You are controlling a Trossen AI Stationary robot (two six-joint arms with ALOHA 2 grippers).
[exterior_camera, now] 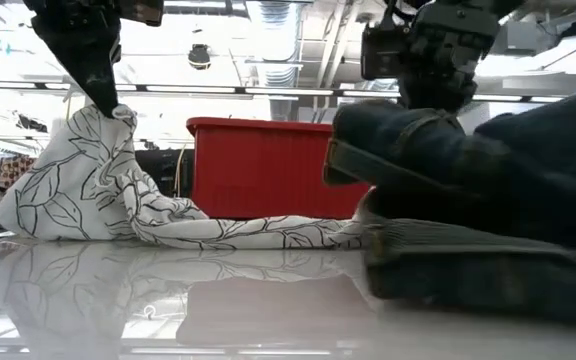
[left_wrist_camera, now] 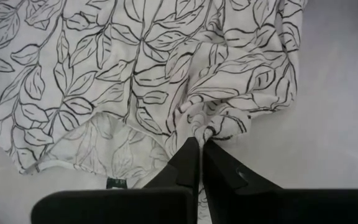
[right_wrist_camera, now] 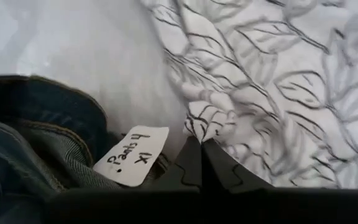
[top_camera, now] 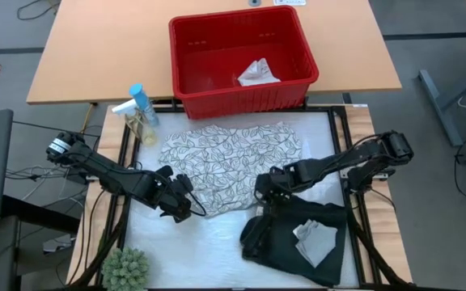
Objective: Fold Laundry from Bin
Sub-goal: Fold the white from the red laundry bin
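Note:
The white-grey leaf-patterned cloth [top_camera: 229, 162] lies spread on the white table below the red bin [top_camera: 217, 48]. My left gripper [left_wrist_camera: 201, 146] is shut on the cloth's near left part, and my right gripper [right_wrist_camera: 201, 144] is shut on its near right part. The dark garment [top_camera: 285, 238] lies bunched at the near right, beside my right gripper, with a greyish cloth piece [top_camera: 314, 241] on top of it. A paper tag [right_wrist_camera: 132, 155] lies on the garment. A small whitish cloth [top_camera: 257, 74] rests on the bin's floor. My left gripper pinches a gathered bunch of the leaf cloth [left_wrist_camera: 202, 129] between its two fingertips, slanting down from the table's left. That bunch stands raised in a peak [exterior_camera: 116, 115]; the cloth drapes from it onto the table. My right gripper pinches a puckered bit of the leaf cloth's near right edge [right_wrist_camera: 202, 127] between its two fingertips, slanting down from the table's right. One layer or several, I cannot tell. The cloth around the pinch is held wrinkled above the table.
A spray bottle [top_camera: 140, 109] stands at the table's far left corner, and a small green plant [top_camera: 126, 268] at the near left. The bin sits on a wooden table [top_camera: 95, 56] beyond the far edge. Bare white table [top_camera: 184, 250] shows in front of the cloth.

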